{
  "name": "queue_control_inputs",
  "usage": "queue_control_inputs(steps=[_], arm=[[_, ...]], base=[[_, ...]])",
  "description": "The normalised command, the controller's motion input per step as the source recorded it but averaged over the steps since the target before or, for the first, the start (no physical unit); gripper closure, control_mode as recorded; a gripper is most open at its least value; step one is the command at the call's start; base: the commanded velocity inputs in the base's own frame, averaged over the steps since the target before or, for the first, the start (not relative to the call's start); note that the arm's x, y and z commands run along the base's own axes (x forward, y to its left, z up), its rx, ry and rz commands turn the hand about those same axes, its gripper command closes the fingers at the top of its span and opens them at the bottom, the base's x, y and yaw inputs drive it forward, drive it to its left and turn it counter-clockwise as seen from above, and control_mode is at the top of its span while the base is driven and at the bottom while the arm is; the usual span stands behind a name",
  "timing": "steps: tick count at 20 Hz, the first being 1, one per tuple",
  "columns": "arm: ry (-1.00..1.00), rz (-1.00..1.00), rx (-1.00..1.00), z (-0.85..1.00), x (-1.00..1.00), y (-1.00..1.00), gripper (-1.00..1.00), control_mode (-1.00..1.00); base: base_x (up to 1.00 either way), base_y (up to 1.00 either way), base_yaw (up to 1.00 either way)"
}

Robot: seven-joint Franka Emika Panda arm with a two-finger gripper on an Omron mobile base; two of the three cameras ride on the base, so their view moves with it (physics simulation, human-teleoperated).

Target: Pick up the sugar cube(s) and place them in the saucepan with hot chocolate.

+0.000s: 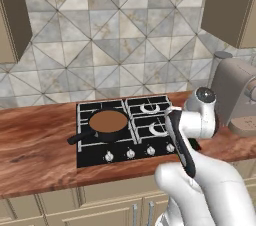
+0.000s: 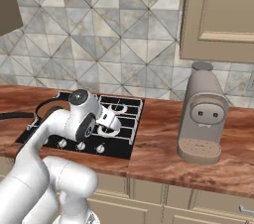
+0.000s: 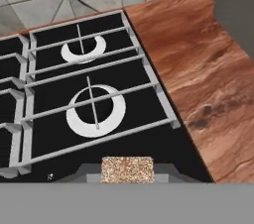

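The saucepan with hot chocolate (image 1: 108,122) sits on the front left burner of the black cooktop (image 1: 125,132), which is set into the wooden bench (image 1: 35,150) toward its back edge. The pan's straight black handle runs along a line from the pan body out toward the bench's front left, its tip reaching past the cooktop's left edge. In the right base view the pan (image 2: 48,110) is mostly hidden behind the robot's arm; only part of its rim and the handle stretching left show.

The sugar cube (image 3: 127,169) appears in the hand view as a speckled tan block clamped between the two dark fingertips of the pincer (image 3: 127,172), so the pincer is clenched on it. Its lower part is hidden behind the grey body of the hand in that view. It hangs over the front edge of the cooktop's right side, with the two right burners (image 3: 94,109) ahead of it.

A grey coffee machine (image 2: 201,114) stands on the bench to the right of the cooktop, well apart from the pan.
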Motion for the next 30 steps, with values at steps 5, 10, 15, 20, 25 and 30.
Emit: queue_control_inputs(steps=[5,10,15,20,25,30], arm=[[-0.02,0.25,0.02,0.00,0.70,0.98,1.00,-1.00],[0.00,0.29,0.01,0.00,0.70,0.67,1.00,-1.00],[0.00,0.23,0.00,0.00,0.29,0.79,1.00,-1.00],[0.07,0.04,-0.11,0.09,0.16,0.63,1.00,-1.00],[0.05,0.00,-0.17,0.11,0.19,0.51,1.00,-1.00],[0.00,0.01,-0.03,0.20,0.00,0.36,1.00,-1.00]], base=[[0.00,0.00,0.00],[0.00,0.00,0.00],[0.00,0.00,0.00],[0.00,0.00,0.00],[0.00,0.00,0.00],[0.00,0.00,0.00]])
